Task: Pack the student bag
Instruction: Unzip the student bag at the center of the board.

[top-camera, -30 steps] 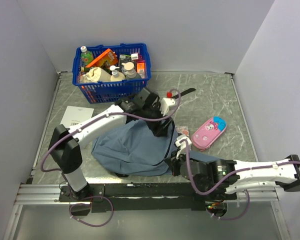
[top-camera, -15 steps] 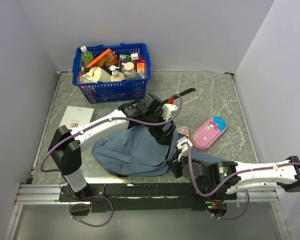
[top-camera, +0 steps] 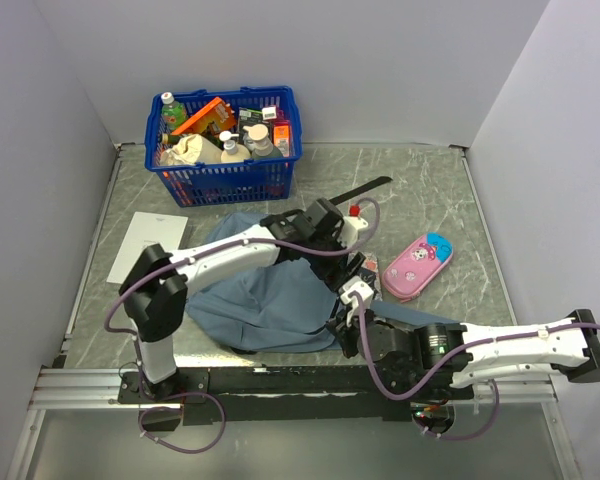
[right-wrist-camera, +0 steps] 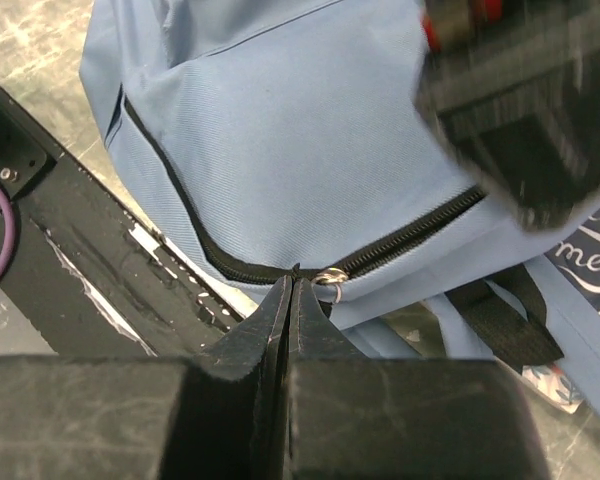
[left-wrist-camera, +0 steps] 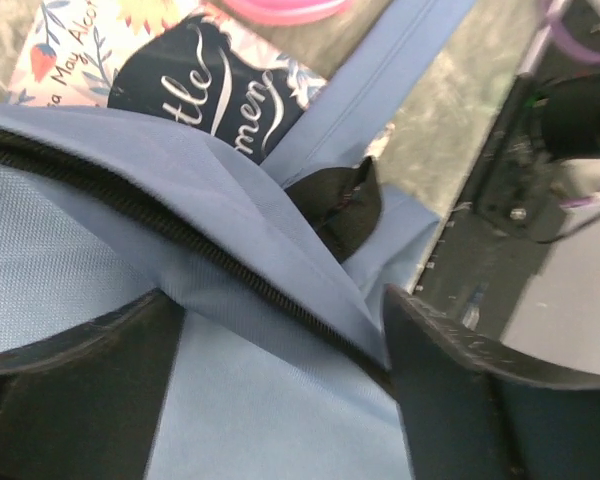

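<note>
The student bag (top-camera: pixel 265 295) is lying flat in the middle of the table (top-camera: pixel 430 200), in front of both arms, and its right edge is covering part of a book (left-wrist-camera: pixel 205 80) with a flowered cover. A pink pencil case (top-camera: pixel 417 265) is lying near, to the right of the bag.

The right gripper (right-wrist-camera: pixel 291 285) is pressing its fingers together exactly on the dark zipper (right-wrist-camera: pixel 410 235), with the small metal ring (right-wrist-camera: pixel 330 277) of the slider just beside the tips. I cannot tell if the puller is really pinched between them.

The left gripper (left-wrist-camera: pixel 280 300) is hanging over the same edge of the bag. Its fingers are standing wide apart, one on each side of the fabric fold that is carrying the zipper, and they are clamping nothing.

I am judging that the step is opening the zipper, so that things can go inside.

To do it well, the left fingers should close on the fold next to the teeth, to hold the cloth tight. The right gripper should then pull along the line of the zipper, low and straight, not across it. If the ring is slipping out, it is better to grasp again than to pull the whole soft bag over the book.
</note>
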`<control>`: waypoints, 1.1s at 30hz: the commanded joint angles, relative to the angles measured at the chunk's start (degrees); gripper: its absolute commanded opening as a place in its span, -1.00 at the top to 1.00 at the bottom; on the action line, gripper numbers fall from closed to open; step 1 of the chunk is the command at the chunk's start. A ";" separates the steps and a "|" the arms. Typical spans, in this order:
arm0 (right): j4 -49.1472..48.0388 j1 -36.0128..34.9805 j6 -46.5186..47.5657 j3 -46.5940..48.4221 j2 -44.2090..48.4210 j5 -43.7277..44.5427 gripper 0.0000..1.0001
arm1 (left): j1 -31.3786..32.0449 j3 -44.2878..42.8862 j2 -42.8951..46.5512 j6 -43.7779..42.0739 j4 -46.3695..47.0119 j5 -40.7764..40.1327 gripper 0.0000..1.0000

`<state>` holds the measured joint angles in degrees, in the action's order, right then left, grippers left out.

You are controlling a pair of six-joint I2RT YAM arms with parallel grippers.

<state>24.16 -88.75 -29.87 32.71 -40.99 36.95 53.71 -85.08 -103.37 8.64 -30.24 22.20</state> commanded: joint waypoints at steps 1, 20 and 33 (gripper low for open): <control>-3.07 -0.55 2.53 2.97 0.03 -0.39 1.00 | 2.71 -2.81 -1.48 -0.12 -0.17 -6.89 -0.51; -12.28 -1.69 6.13 7.36 -11.90 -5.91 1.00 | 2.54 -7.91 -2.36 4.97 8.09 -9.62 0.98; -31.18 -3.01 12.11 10.62 -23.95 -16.02 1.00 | -0.10 -11.24 -5.70 11.30 11.26 -16.66 0.98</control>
<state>8.05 -89.89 -18.09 39.13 -62.37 30.50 55.57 -90.50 -107.50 16.40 -30.59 10.94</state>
